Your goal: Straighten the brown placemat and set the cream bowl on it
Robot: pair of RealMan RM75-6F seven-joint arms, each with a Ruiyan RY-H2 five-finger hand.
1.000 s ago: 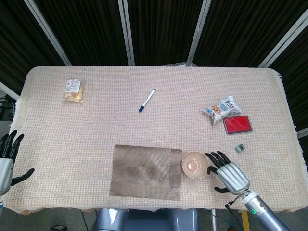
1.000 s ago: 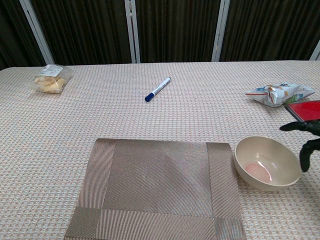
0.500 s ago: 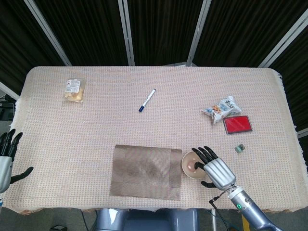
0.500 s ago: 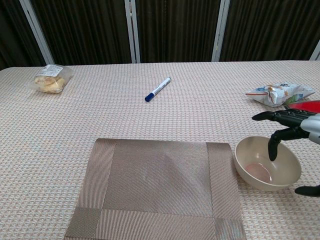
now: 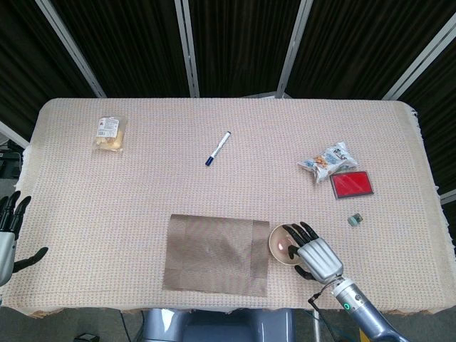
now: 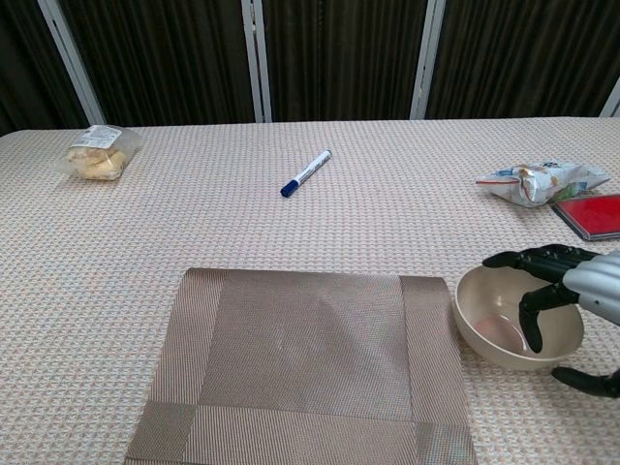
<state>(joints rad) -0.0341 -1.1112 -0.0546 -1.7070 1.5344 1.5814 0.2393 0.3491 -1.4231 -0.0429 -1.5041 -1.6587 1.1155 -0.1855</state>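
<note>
The brown placemat (image 5: 217, 254) (image 6: 310, 363) lies flat near the table's front edge, its sides roughly square to that edge. Just right of it, off the mat, stands the cream bowl (image 5: 279, 242) (image 6: 494, 315) with a pinkish patch inside. My right hand (image 5: 317, 255) (image 6: 572, 300) is over the bowl's right half, with fingers (image 6: 531, 312) reaching past the rim into it. The thumb (image 6: 586, 381) stays outside, apart from the wall, so nothing is gripped. My left hand (image 5: 8, 235) hovers off the table's left edge, fingers spread and empty.
A blue-capped pen (image 5: 219, 148) (image 6: 306, 172) lies mid-table. At the right are a snack bag (image 5: 326, 161) (image 6: 538, 180), a red box (image 5: 352, 184) (image 6: 593, 213) and a small grey-green object (image 5: 354, 220). A wrapped bread packet (image 5: 110, 133) (image 6: 96, 152) sits far left.
My right hand has moved left from beside the bowl to over it, fingers dipping inside the rim. The bowl and mat have not shifted. The left hand stayed at about the same height.
</note>
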